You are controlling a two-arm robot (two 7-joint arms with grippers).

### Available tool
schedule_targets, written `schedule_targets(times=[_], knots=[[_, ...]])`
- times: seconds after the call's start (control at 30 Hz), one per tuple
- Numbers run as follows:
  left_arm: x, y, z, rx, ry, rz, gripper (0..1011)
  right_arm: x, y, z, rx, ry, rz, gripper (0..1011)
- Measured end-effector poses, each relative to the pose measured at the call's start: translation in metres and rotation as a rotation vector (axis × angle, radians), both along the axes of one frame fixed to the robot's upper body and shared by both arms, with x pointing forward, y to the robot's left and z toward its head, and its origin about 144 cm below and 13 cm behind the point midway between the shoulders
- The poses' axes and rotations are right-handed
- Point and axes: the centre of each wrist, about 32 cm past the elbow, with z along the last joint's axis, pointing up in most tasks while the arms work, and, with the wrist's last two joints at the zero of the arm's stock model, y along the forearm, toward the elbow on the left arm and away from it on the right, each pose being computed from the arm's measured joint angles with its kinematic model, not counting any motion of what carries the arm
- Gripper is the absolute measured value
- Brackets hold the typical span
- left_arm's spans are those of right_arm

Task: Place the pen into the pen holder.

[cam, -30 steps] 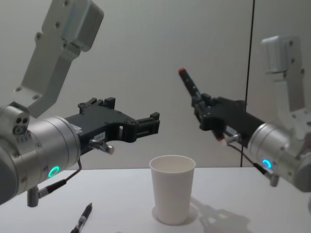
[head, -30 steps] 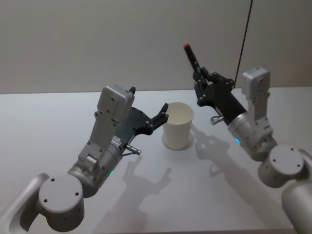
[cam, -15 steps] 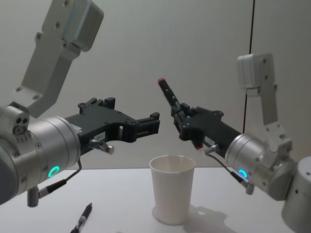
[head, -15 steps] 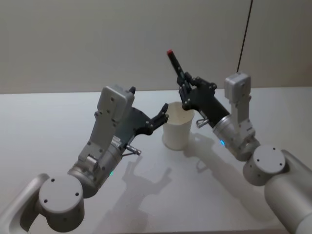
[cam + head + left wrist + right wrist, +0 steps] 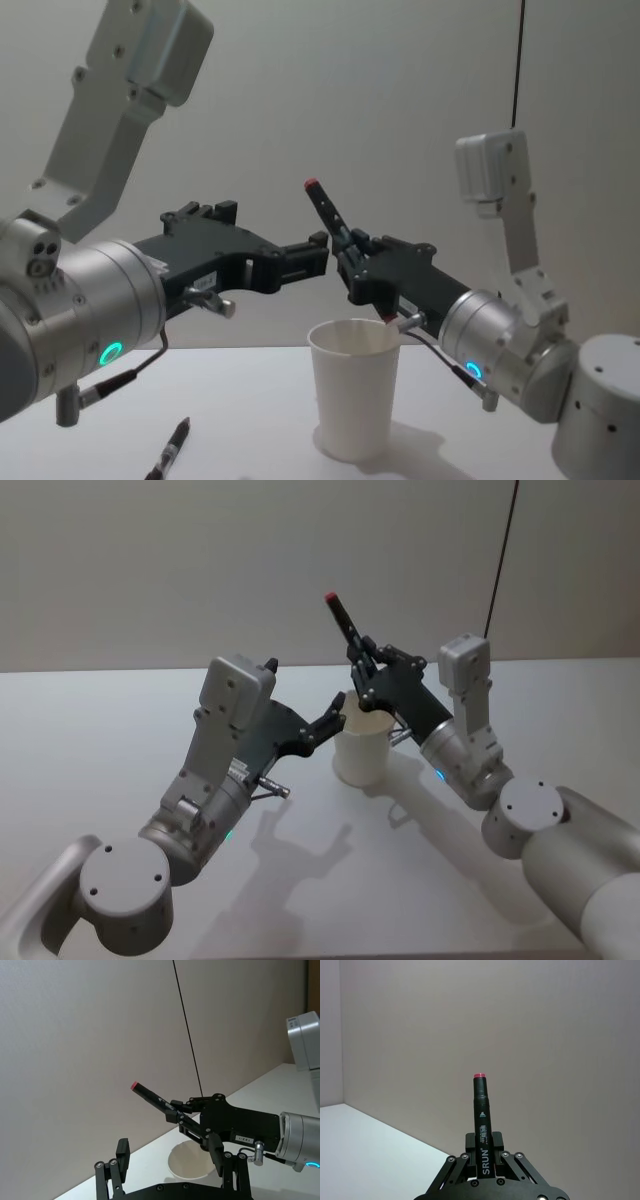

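right gripper (image 5: 352, 248): black two-finger claw, clamped on the barrel of a black marker pen with a red end cap (image 5: 322, 207). the pen is tilted, its capped end up and leaning toward the robot's left, with white lettering on the barrel in the right wrist view. the gripper hangs in the air directly over the pen holder. the pen's lower end sits close above the rim; whether it has entered the mouth cannot be told.

pen holder: plain white paper cup with a rolled rim (image 5: 353, 400), upright near the middle of the flat white table (image 5: 100, 720).

left gripper (image 5: 170, 1152): black claw, fingers spread wide with nothing between them. it is held above the table just left of the cup, level with the right gripper and near it, not touching.

second dark pen (image 5: 168, 455): lies flat on the table under the left arm, well apart from the cup.

thin black cable (image 5: 503, 550): hangs down the pale wall behind the right arm.
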Motion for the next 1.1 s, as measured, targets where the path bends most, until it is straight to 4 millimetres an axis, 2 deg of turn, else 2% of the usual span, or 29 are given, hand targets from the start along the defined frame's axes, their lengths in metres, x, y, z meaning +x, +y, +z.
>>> schedule_targets(times=[0.8,0.9,0.97,1.0,1.1], knots=[[0.0,0.0,0.0,0.0,0.0,0.0,1003,0.0002,0.0061,-0.004,-0.056,0.025,-0.013,181],[0.0,0.0,0.0,0.0,0.0,0.0,1003,0.0002,0.0063,-0.004,-0.06,0.026,-0.014,247],[0.0,0.0,0.0,0.0,0.0,0.0,1003,0.0002,0.0066,-0.004,-0.064,0.028,-0.015,346],[0.0,0.0,0.0,0.0,0.0,0.0,1003,0.0002,0.0066,-0.004,-0.065,0.028,-0.015,346],[0.0,0.0,0.0,0.0,0.0,0.0,1003,0.0002,0.0068,-0.004,-0.067,0.029,-0.016,429]])
